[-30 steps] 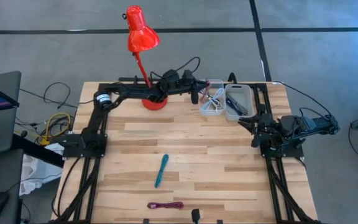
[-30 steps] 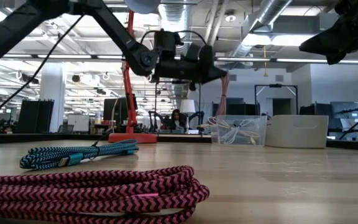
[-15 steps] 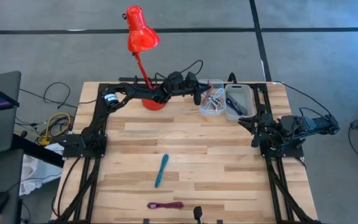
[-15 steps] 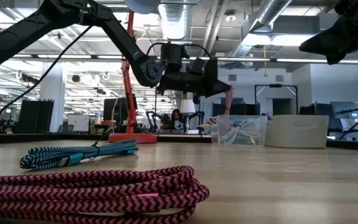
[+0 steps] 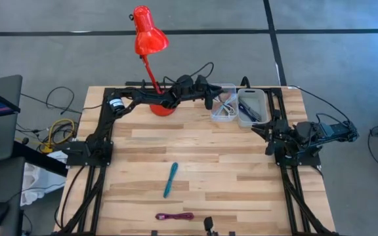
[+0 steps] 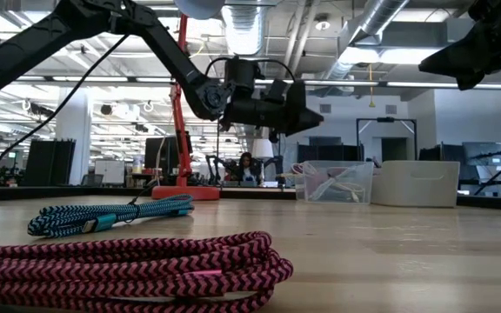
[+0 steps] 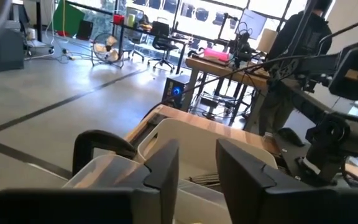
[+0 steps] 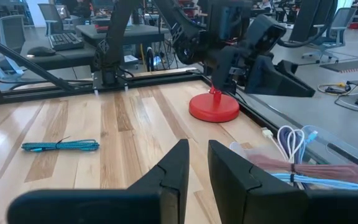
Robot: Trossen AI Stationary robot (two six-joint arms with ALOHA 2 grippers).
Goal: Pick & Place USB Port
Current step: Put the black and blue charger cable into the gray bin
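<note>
Presently the left gripper is stretched across the far side of the light wooden slatted table, held above the surface just beside the clear plastic bin. In the left wrist view its two dark fingers stand slightly apart with nothing between them. In front of those fingers lie the rims of the clear bin and of the white plastic bin, which touches the clear bin on the side away from the gripper.

The clear bin holds a bundle of cables: a white coiled cable and a dark red braided cable lying on top, both below and just beyond the left fingertips. Whether a USB plug shows among them cannot be told. The white bin holds a dark blue item; its kind cannot be told.

Behind the left gripper stands the red desk lamp, its round base on the table.

The right gripper waits above the right side of the table, close to the near corner of the white bin, its fingers a narrow gap apart and empty.

Well apart from both grippers, near the front edge, lie a teal braided coiled cable and a magenta braided coiled cable, each alone on the wood.
</note>
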